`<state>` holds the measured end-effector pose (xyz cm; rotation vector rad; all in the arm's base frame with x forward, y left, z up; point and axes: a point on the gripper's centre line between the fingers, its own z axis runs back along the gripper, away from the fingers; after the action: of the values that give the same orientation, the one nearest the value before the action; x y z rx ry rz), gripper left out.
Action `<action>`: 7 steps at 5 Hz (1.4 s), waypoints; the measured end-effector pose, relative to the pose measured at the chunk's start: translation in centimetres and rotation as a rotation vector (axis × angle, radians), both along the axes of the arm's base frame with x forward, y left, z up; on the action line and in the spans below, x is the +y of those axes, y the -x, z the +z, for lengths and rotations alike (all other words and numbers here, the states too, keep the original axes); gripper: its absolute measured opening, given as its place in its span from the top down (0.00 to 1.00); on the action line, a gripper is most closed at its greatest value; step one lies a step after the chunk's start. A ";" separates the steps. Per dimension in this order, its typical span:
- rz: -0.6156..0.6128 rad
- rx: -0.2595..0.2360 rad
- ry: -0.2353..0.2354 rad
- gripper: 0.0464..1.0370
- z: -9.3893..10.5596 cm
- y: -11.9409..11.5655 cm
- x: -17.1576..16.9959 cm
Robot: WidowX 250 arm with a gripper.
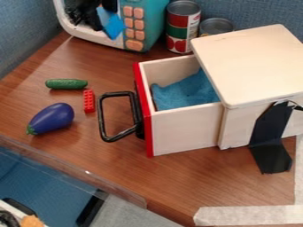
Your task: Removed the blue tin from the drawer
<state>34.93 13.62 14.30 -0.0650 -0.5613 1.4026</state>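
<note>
A: Nearest: pale masking tape (254, 216), in front of the white wooden drawer with red front (186, 131). Where's the blue tin?

B: Possibly the angular blue piece (114, 27) beside the black gripper (93, 18), beyond the drawer. Unconfirmed.

A: Gripper state?

B: Cannot tell: wide, narrow or holding. Judged step: removal, perhaps nearly done. If held, next: set down outside the drawer.

The top edge crops the toy microwave (144, 26) and gripper (91, 17), the right edge the wooden box (239, 126), whose top (251, 66) partly hides the drawer (183, 130) and the shorter can (216, 26).
</note>
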 end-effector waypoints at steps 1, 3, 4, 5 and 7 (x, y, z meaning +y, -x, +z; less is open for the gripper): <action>0.063 0.046 -0.062 0.51 -2.2 -1.1 1.0; 0.044 0.114 -0.112 0.51 -6.6 -3.0 -0.2; 0.029 0.156 -0.108 0.51 -8.1 -3.3 -0.5; 0.022 0.228 -0.077 0.51 -9.4 -3.7 -0.7; 0.010 0.374 -0.073 0.15 -10.1 -3.2 -0.5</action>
<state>38.09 13.16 4.22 0.2547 -0.3004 1.3608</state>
